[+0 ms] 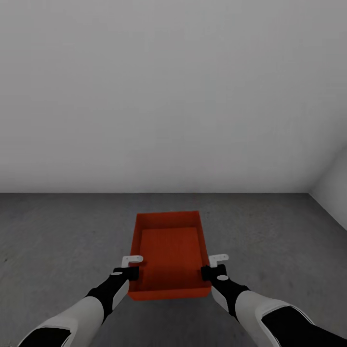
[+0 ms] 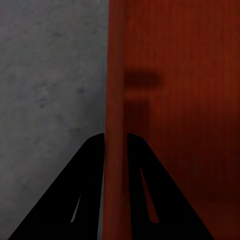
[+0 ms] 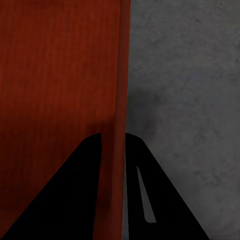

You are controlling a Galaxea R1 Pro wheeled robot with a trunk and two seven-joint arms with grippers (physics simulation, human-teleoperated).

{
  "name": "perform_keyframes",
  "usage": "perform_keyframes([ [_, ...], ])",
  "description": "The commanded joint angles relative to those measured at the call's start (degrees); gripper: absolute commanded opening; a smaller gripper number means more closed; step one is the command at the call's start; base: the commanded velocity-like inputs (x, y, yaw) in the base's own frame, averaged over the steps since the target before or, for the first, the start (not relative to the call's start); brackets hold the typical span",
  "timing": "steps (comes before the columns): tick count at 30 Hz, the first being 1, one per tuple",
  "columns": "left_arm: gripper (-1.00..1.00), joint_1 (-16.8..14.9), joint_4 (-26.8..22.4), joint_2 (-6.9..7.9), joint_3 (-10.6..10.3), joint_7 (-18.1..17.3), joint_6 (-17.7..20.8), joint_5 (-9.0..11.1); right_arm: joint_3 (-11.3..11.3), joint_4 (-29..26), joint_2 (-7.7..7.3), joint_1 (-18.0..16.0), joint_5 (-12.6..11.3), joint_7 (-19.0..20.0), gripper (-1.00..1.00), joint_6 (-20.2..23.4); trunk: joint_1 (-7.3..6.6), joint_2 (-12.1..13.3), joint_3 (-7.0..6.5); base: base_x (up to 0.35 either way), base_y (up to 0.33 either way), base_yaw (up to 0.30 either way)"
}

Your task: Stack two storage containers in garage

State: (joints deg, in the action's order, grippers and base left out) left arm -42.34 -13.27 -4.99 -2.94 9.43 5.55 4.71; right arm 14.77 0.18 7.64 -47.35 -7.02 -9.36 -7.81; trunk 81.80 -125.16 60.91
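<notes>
One orange-red storage container [image 1: 168, 250] sits open side up in front of me, over the garage's grey concrete floor [image 1: 58, 241]. My left gripper [image 1: 134, 273] is shut on its left wall, and the left wrist view shows that wall's rim [image 2: 115, 100] pinched between the black fingers [image 2: 92, 165] of the left gripper [image 2: 115, 137]. My right gripper [image 1: 207, 273] is shut on the right wall, whose rim [image 3: 120, 75] runs between the fingers [image 3: 137, 165] of the right gripper [image 3: 112, 136]. The container is empty. I cannot tell whether it rests on the floor or hangs just above it.
A plain white-grey wall [image 1: 168, 96] stands a short way beyond the container. A second wall [image 1: 335, 188] meets it at a corner on the right. Bare concrete stretches to the left and right of the container.
</notes>
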Motion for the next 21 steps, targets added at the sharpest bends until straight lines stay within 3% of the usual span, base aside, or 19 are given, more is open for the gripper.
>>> perform_keyframes([
  [1, -1.00, 0.0, -0.4, -0.02, 2.2, 1.9, 0.2, -1.0, -4.8, 0.1, 1.06, 0.0, -0.4, 0.8, -1.00, -0.1, -0.01, 0.0, 0.14, 0.000, 0.000, 0.000],
  [21, -1.00, 0.0, -0.4, -0.02, 2.2, 1.9, 0.2, -0.9, -4.7, 0.1, 0.81, 0.0, -0.3, 0.9, -1.00, -0.5, -0.01, 0.0, 1.44, 0.000, 0.000, 0.000],
])
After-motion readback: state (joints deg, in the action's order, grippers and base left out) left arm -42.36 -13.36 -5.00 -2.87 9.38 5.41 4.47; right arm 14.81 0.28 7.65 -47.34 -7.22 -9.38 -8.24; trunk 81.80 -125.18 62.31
